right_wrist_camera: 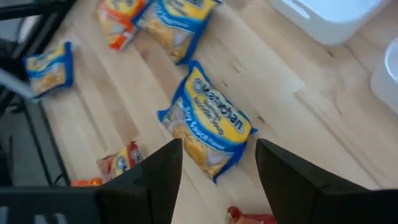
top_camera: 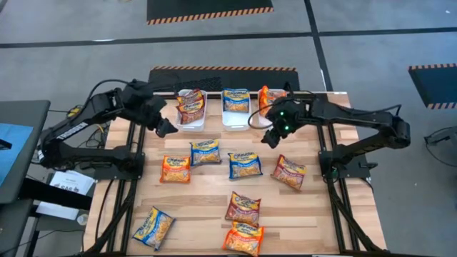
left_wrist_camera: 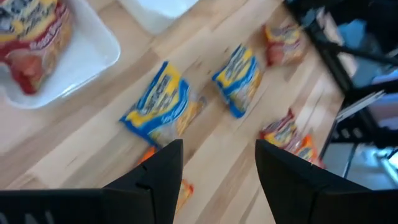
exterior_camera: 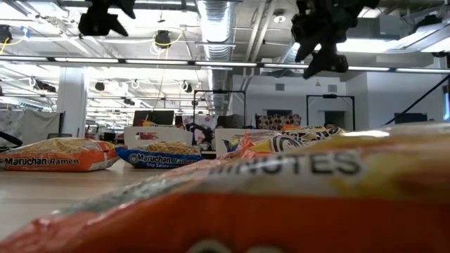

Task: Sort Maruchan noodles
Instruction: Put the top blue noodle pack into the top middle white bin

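Note:
Several Maruchan noodle packets lie flat on the wooden table: an orange one, two blue ones, two dark red ones, and more near the front edge. My left gripper hangs open above the table beside the left bin, with a blue packet ahead of it. My right gripper is open too, above a blue packet. Neither gripper holds anything.
Three white bins stand along the far edge. The left bin holds dark red packets, the middle one a blue packet, the right one an orange packet. An orange packet fills the low view's foreground.

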